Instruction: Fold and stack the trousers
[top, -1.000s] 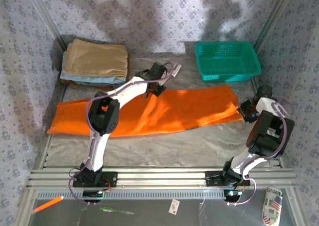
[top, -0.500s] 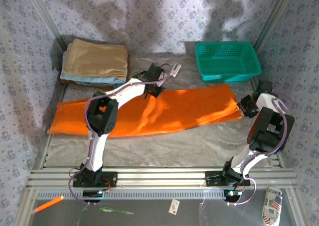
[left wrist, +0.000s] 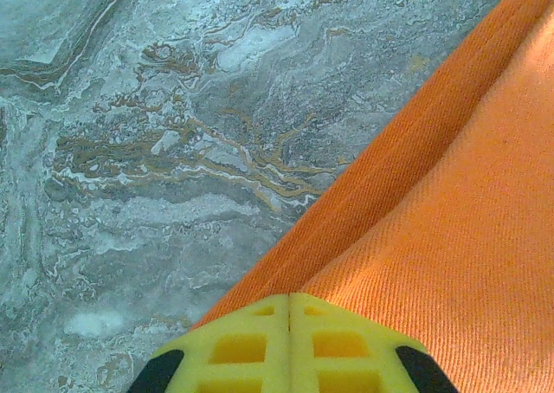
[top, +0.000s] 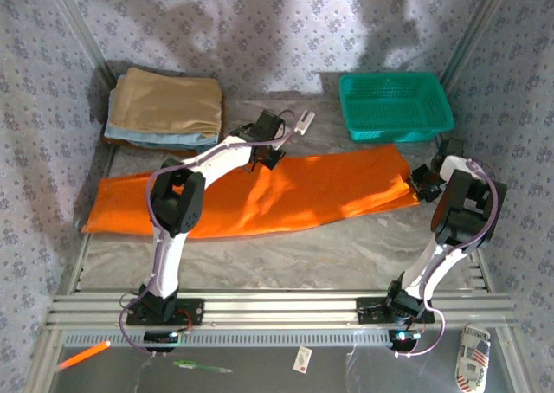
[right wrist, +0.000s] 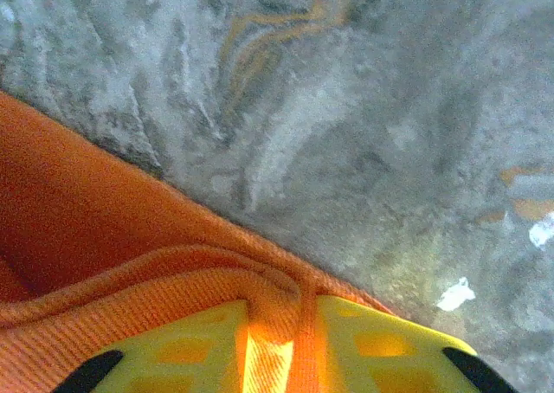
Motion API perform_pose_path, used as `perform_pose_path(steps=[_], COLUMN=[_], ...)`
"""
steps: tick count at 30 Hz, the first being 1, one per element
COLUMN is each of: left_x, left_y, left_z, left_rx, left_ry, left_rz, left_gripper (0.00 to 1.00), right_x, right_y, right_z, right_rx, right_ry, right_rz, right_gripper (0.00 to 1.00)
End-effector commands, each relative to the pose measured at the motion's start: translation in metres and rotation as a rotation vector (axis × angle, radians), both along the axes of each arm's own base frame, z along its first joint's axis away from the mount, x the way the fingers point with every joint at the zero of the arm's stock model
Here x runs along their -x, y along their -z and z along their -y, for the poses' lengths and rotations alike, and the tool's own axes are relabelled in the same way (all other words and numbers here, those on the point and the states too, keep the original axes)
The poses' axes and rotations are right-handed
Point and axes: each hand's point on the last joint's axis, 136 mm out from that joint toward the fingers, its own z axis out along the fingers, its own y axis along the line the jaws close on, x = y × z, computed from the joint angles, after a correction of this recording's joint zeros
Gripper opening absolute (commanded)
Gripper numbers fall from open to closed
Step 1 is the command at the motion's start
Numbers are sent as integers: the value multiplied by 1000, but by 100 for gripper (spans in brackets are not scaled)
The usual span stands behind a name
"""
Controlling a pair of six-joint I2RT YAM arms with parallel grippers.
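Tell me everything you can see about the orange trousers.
The trousers are bright orange, plain, in a soft, twill-looking weave. They lie flat and lengthwise across the marbled table, seemingly folded leg on leg into one long band, with light creases near the middle. The left gripper is shut at their far edge, about midway along. The right gripper is closing on a raised fold of fabric at their right end.

Bright orange soft fabric trousers [top: 260, 198]: plain, unmarked, with a fine twill weave seen close up. They lie flat at full length across the middle of the grey marbled counter [top: 303, 246], long axis left to right, the right end set farther back (a shallow slant). Two layers show along the far edge. The surface ripples lightly mid-length. The right-end hem is bunched into a small raised ridge.
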Motion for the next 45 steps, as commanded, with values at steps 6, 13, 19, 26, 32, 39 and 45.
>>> perform_pose_path(steps=[6,13,19,26,32,39,45], left_x=[-8,-12,-19,-27,-34,-28,-12], left_y=[-26,-45,-56,-43,3,40,-29], left_z=[-1,3,10,20,16,-4,-30], left_rx=[31,58,98,110,55,26,85], left_ry=[-17,-22,-32,-29,-43,-92,-217], left_rz=[35,60,71,42,-36,-106,0], left_gripper=[0,0,0,0,0,55,86], right_x=[-11,1,20,41,39,41,44], right_y=[-14,-51,-64,-49,-27,-18,-46], right_z=[5,18,41,43,37,39,30], right_rx=[15,83,101,96,38,57,92], right_ry=[-10,26,95,121,111,115,97], right_rz=[29,79,86,48,7,-16,26], right_gripper=[3,0,0,0,0,17,39])
